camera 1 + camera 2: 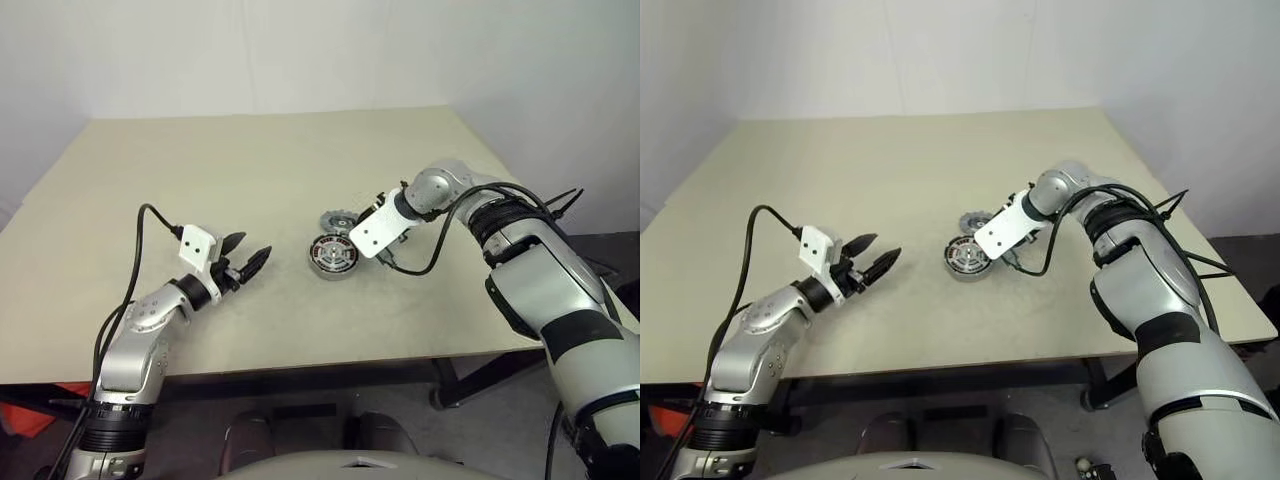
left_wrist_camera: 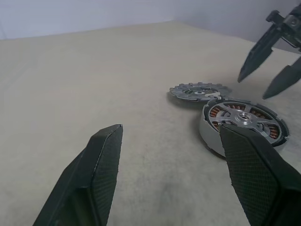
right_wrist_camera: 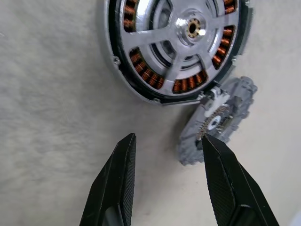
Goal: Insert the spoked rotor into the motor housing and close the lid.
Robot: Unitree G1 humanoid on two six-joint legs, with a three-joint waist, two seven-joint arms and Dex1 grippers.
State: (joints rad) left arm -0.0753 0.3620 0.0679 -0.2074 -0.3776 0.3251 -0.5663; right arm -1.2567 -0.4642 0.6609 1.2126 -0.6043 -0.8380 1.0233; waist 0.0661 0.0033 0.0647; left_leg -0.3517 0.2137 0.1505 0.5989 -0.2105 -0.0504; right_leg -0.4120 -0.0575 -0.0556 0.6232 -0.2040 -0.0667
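Your right gripper (image 3: 164, 143) hangs parted, empty, over the motor housing (image 3: 176, 44) and the notched disc (image 3: 218, 120) touching it. Left gripper (image 1: 247, 258) wide, holding nothing.

Worktop (image 1: 250, 190): plain beige matte surface, rectangular, edges running from 9 o'clock round to 3 o'clock in head view. White wall (image 1: 300, 50) behind at 12 o'clock, bare, evenly lit; second white wall (image 1: 570, 90) at 2 o'clock. Soft diffuse light, faint shadows. Dark floor (image 1: 610, 250) at 3 o'clock. Black table leg (image 1: 470, 380) under near edge at 5 o'clock. Orange-red object (image 1: 40, 405) at 8 o'clock, below worktop.
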